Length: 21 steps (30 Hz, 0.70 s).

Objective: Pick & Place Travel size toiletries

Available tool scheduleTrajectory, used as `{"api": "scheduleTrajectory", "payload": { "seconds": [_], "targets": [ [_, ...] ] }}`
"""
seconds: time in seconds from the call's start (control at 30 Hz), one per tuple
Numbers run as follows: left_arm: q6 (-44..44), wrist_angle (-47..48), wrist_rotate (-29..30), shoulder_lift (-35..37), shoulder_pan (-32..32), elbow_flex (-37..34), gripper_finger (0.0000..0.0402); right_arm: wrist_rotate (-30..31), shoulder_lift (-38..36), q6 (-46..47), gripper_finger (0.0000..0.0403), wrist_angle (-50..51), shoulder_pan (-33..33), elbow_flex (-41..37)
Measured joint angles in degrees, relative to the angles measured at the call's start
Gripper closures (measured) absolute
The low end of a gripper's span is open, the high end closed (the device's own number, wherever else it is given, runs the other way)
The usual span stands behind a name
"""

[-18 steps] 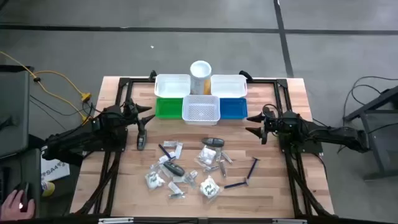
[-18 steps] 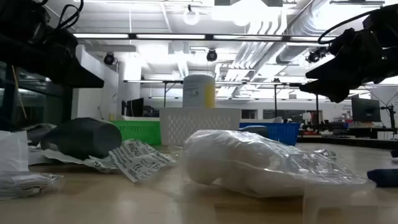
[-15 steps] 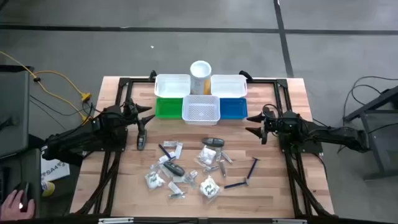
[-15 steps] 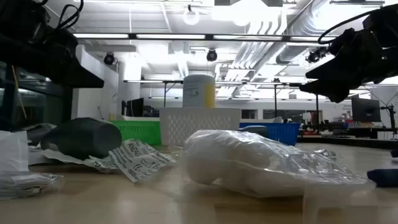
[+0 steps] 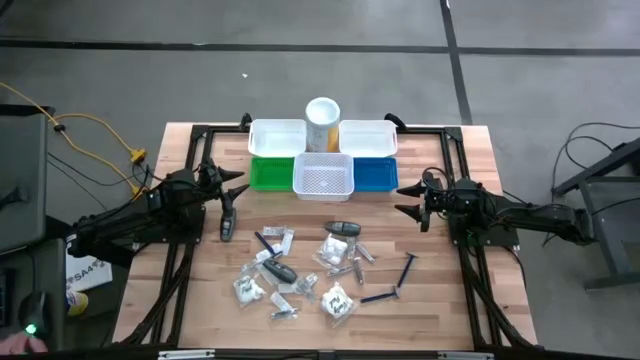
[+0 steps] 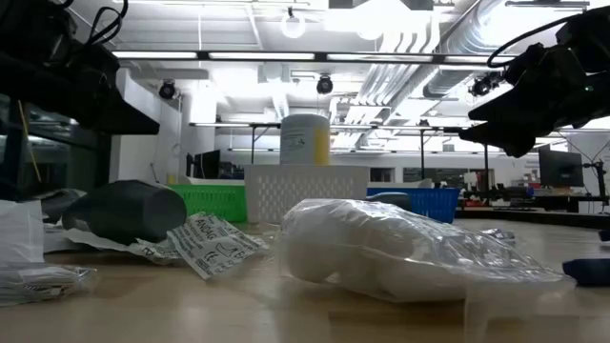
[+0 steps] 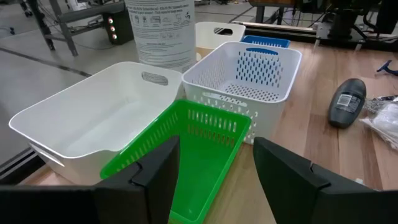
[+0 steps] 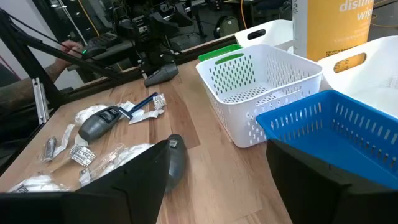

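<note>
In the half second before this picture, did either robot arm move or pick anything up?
No visible change. The left gripper and the right gripper hang open on either side of the bins, holding nothing. The toiletries lie scattered on the table as before.

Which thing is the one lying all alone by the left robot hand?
Find the green bin in the row of bins. Below it, beside the left gripper, lies a dark grey oval piece on bare wood. It lies apart from the pile of toiletries.
</note>
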<state>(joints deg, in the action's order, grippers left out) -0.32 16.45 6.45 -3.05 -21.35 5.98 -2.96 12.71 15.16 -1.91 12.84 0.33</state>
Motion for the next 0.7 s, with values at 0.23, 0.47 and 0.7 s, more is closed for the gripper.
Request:
{"api": "scheduleTrajectory", "payload": {
  "seconds": [0.23,0.47,0.7],
  "targets": [
    [0.0,0.0,0.0,0.0,0.0,0.0,0.0199,0.0,0.0,0.0,0.0143,0.0,0.0,0.0],
    [0.0,0.0,0.0,0.0,0.0,0.0,0.0199,0.0,0.0,0.0,0.0143,0.0,0.0,0.0],
    [0.0,0.0,0.0,0.0,0.0,0.0,0.0199,1.1,0.0,0.0,0.0143,0.1,0.0,0.0]
  ]
}}
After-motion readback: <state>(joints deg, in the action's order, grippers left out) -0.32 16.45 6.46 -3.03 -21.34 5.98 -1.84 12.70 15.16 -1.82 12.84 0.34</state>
